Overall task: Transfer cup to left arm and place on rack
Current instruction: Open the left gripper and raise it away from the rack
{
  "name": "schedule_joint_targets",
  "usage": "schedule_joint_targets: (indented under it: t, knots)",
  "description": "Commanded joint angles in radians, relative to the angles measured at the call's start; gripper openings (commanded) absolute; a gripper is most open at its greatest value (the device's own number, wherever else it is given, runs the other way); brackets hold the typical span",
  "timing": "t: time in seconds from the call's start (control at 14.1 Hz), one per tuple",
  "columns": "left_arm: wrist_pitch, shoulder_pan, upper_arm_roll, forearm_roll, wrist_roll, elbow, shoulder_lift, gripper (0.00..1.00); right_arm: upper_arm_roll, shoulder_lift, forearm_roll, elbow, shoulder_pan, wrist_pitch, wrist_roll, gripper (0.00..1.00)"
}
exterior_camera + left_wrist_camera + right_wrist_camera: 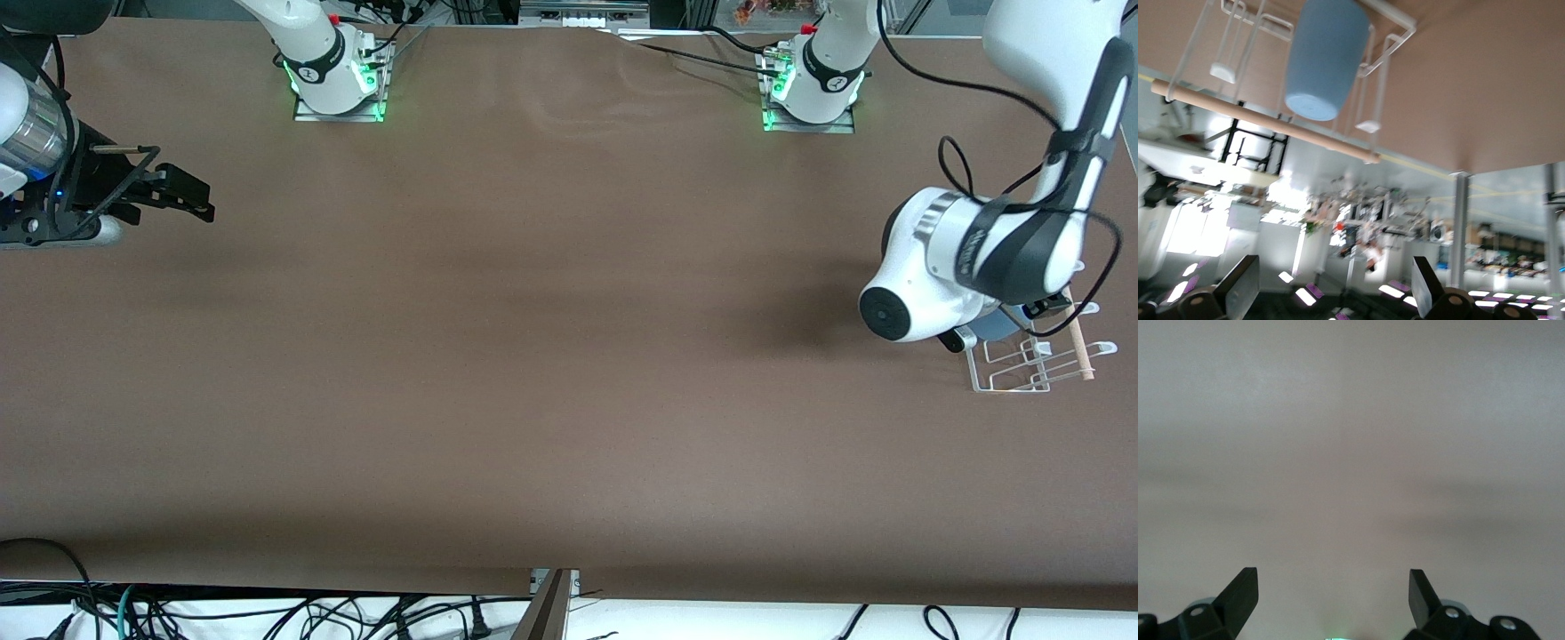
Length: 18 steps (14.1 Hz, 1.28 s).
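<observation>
- We find the cup (pixel 1323 59), a plain light-blue tumbler, lying on the rack (pixel 1386 52) between its white looped prongs, its flat closed base turned toward the pale wooden dowel (pixel 1265 121).
- In the front view only a sliver of blue (pixel 997 329) shows at the rack's edge, under the left arm's wrist; the remainder is hidden by that arm.
- The rack (pixel 1031 364) stands on the table (pixel 533 356) at the left arm's end, with the dowel (pixel 1080 348) crossing its outer end, toward the table's edge.
- The dowel rests across the rack's wire loops, just beside the cup's base; whether the two touch, we cannot tell.
- The left gripper (pixel 1335 293) is over the rack. Its two black fingers (pixel 1241 283) stand spread wide apart with nothing between them, and the cup sits clear of them.
- The left arm (pixel 987 258) bends down over the rack from its base (pixel 813 89) at the table's top edge, its white wrist block covering the rack's inner end.
- The right gripper (pixel 169 191) hangs over bare table at the right arm's end, well apart from cup and rack. Its fingers (pixel 1238 590) are likewise spread and hold nothing.
- The right arm (pixel 36 142), with its silver wrist band, waits there.
</observation>
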Motion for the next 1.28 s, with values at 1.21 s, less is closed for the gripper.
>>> schedule_joint_targets:
  t: [1.21]
  knots:
    - [0.626, -0.361, 0.553, -1.018, -0.57, -0.119, -0.524, 1.0, 0.0, 0.007, 0.005, 0.027, -0.005, -0.047, -0.004, 0.99]
